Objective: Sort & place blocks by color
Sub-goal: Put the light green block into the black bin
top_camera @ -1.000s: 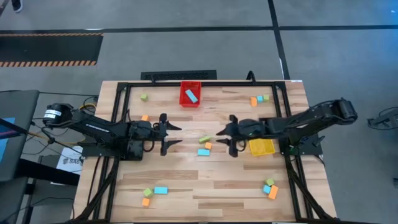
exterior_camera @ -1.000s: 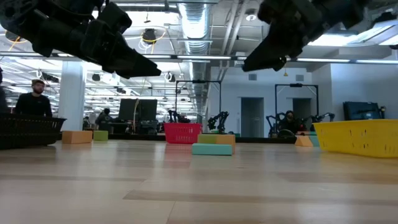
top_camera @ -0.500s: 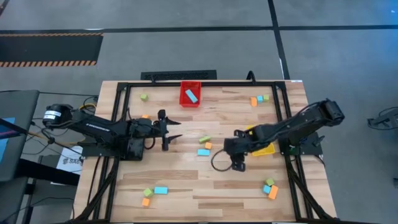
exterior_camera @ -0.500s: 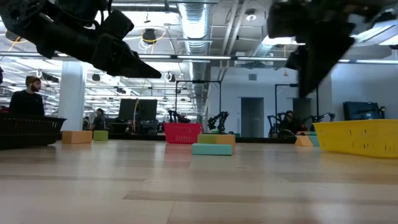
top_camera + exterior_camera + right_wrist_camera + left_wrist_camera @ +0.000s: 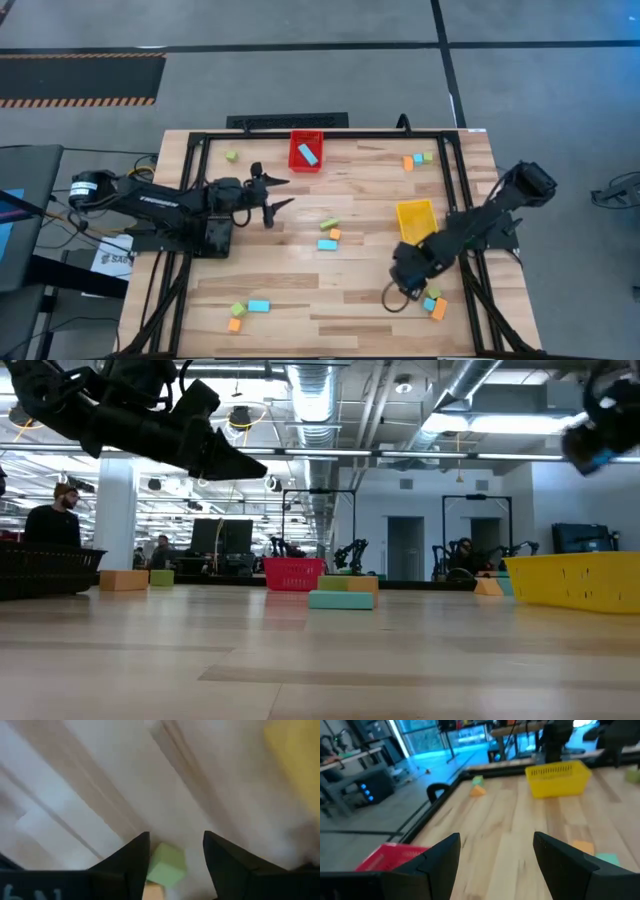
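Table (image 5: 300, 290) middle open; right pincer (image 5: 405, 292) parted, empty, near corner blocks (image 5: 434, 302); left pincer (image 5: 275, 194) parted, empty.

Low across the pale wooden desk (image 5: 320, 650), a light-blue bar block (image 5: 340, 600) lies near the middle, with a green and orange pair of blocks (image 5: 348, 584) just behind it. A red bin (image 5: 293, 574) stands farther back, slightly left. At the right a yellow bin (image 5: 580, 580) sits on the desk; at the far left a black bin (image 5: 45, 572), with an orange block (image 5: 123, 580) and a green block (image 5: 161, 577) beside it. The left tool (image 5: 235, 463) hangs above, pointing right. A dark arm part (image 5: 605, 420) shows at upper right. A person (image 5: 58, 520) stands behind.
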Controlling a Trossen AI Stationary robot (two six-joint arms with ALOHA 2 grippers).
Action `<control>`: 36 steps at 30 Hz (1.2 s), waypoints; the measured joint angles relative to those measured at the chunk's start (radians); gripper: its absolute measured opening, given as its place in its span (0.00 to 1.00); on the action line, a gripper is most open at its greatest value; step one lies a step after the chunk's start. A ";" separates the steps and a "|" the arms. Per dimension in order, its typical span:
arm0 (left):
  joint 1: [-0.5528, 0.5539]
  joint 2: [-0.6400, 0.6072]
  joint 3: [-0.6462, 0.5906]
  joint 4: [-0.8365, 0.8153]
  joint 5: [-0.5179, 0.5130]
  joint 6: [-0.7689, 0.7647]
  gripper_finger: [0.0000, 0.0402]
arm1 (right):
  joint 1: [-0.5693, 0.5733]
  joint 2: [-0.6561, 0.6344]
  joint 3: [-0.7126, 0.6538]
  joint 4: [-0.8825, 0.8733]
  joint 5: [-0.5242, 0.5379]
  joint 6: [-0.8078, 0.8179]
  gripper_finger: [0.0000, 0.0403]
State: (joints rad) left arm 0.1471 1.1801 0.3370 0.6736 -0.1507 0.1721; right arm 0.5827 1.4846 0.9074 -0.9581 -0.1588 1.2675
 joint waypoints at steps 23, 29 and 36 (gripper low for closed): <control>0.083 0.000 0.000 0.054 0.146 -0.032 0.60 | 0.189 -0.013 -0.206 0.289 -0.056 0.522 0.67; 0.083 0.000 0.000 0.044 0.145 -0.039 0.60 | 0.188 -0.013 -0.209 0.290 -0.060 0.516 0.59; 0.083 0.000 0.000 0.031 0.145 -0.076 0.60 | 0.188 -0.029 -0.207 0.274 -0.059 0.454 0.30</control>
State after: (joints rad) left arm 0.2298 1.1801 0.3374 0.7044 -0.0055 0.0966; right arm 0.7712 1.4559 0.7006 -0.6841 -0.2179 1.7214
